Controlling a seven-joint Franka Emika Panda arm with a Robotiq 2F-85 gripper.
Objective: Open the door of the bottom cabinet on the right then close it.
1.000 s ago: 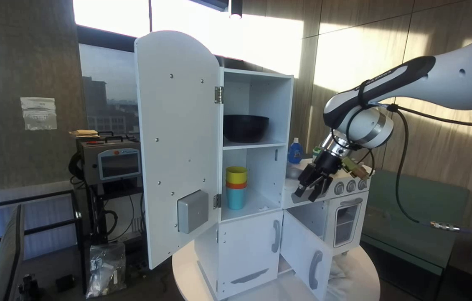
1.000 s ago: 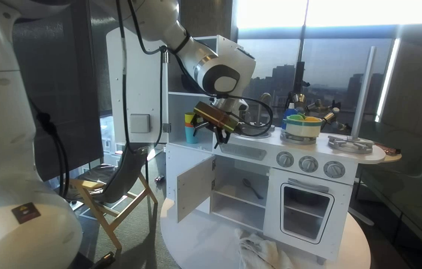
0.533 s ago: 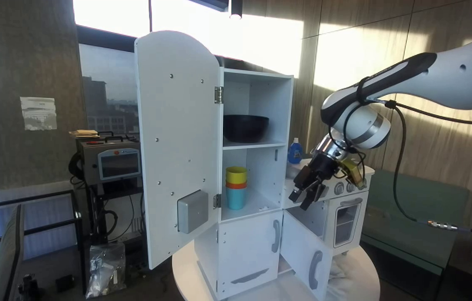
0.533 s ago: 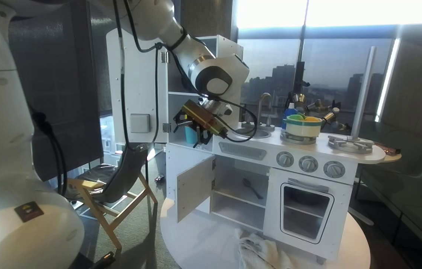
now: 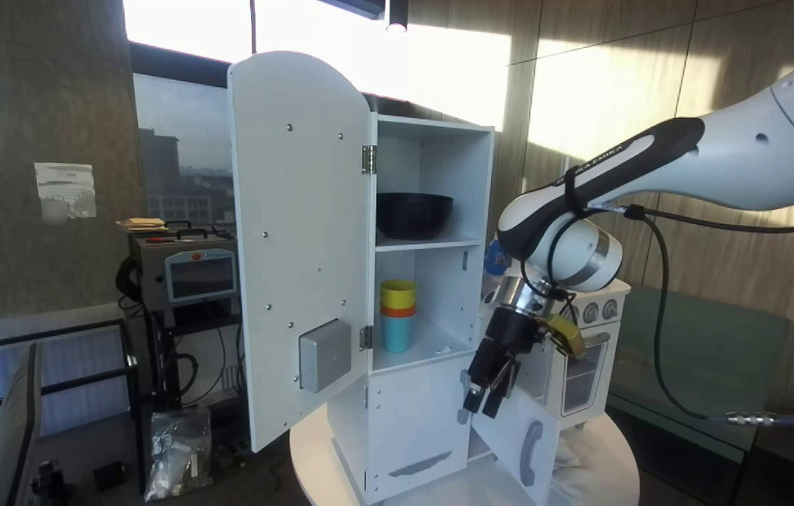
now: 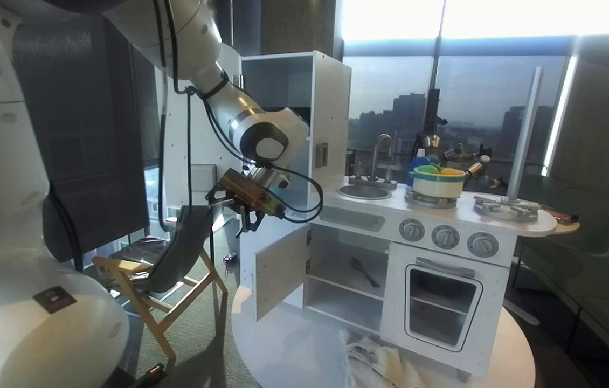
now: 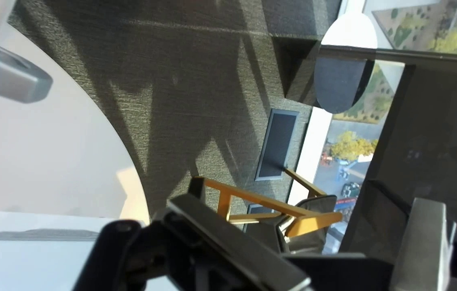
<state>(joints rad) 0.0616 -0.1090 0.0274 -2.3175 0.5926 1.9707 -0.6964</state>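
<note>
The small white door (image 5: 506,436) stands wide open, with its grey handle (image 5: 529,453) on the outer face. In an exterior view I see its bare inner face (image 6: 280,272) and the open bottom cabinet (image 6: 331,264), with a spoon (image 6: 365,271) inside. My gripper (image 5: 483,406) is open and empty. It points down on the door's outer side, overlapping the door's top edge in that view. In an exterior view the gripper (image 6: 229,216) is up and left of the door. In the wrist view the fingers (image 7: 422,246) stand wide apart, and a grey handle (image 7: 18,76) shows at upper left.
The tall arched door (image 5: 298,211) stands open. The closed lower door (image 5: 411,422) is close beside my gripper. The oven (image 6: 439,302), a pot (image 6: 438,183) and a cloth (image 6: 374,361) are to the right. A wooden chair (image 6: 170,318) stands nearby.
My gripper has moved down and to the left in both exterior views and now points more steeply downward. The small door has not moved.
</note>
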